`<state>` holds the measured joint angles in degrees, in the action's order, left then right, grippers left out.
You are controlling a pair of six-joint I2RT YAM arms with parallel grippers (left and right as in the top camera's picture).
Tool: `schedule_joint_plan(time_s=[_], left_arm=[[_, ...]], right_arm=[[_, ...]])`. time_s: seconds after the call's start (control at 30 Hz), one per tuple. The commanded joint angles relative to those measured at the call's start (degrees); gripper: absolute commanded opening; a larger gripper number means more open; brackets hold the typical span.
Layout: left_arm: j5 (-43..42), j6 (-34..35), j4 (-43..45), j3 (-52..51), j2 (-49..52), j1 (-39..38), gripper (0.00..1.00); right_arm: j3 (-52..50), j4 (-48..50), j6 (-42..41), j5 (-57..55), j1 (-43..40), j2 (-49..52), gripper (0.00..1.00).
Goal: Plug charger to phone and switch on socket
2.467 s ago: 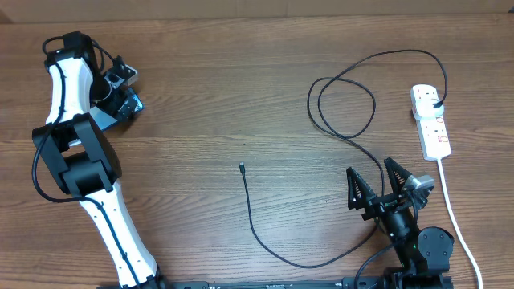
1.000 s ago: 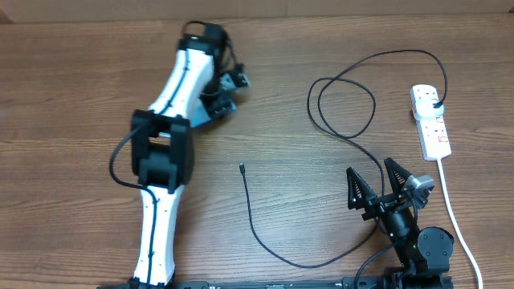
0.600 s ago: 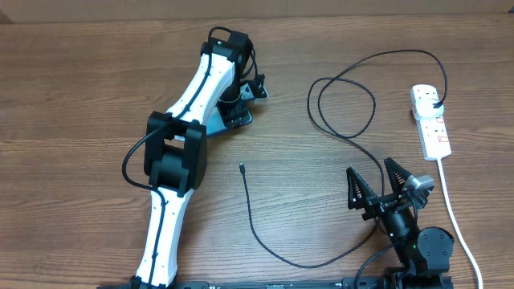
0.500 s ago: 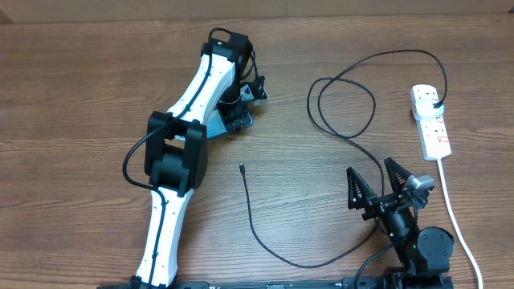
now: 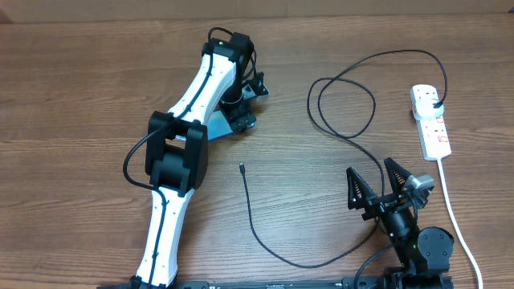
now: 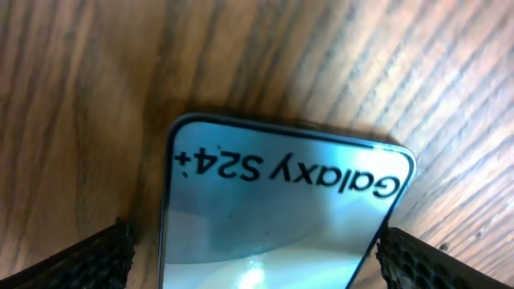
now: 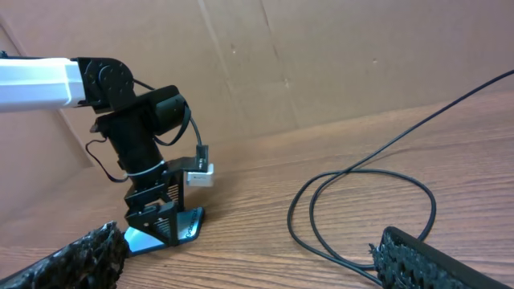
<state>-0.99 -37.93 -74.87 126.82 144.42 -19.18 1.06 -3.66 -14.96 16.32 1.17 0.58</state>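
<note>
At the far middle of the table the left gripper (image 5: 238, 118) stands over the phone (image 6: 281, 209), which lies flat on the wood with its lit screen up. In the left wrist view one finger is at each long side of the phone, with the jaws open across its width. The long axis of the phone therefore runs straight out from between the fingers. The connector tip (image 5: 241, 167) of the charger (image 5: 255, 233) lies near the phone, on the side toward the robot, and is apart from it. Its last stretch points roughly up at the phone. The right gripper (image 5: 371, 170) rests near the front edge with its jaws wide and empty, just beside a middle part of the cable but well apart from the tip. I judge that this free arm must fetch the tip. The socket (image 5: 434, 132) lies at the far right with the black plug (image 5: 434, 101) already in it.
</note>
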Motion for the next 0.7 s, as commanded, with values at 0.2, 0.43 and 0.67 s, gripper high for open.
schedule_joint_plan(time_s=[0.2,0.43,0.67], left_arm=[[15.5,35.7,-2.0,14.8,-2.9,-0.3,1.00],[15.5,68.3,-10.9,22.3,-7.5,-0.3,0.99],[-3.3,86.1,-14.5,22.3,-7.6,-0.3,1.00]], right_arm=[[-0.6,0.3,-0.1,0.2,-0.1,-0.4,1.00],[-0.6,0.3,-0.1,0.2,-0.1,-0.4,1.00],[-0.6,0.3,-0.1,0.2,-0.1,-0.4,1.00]])
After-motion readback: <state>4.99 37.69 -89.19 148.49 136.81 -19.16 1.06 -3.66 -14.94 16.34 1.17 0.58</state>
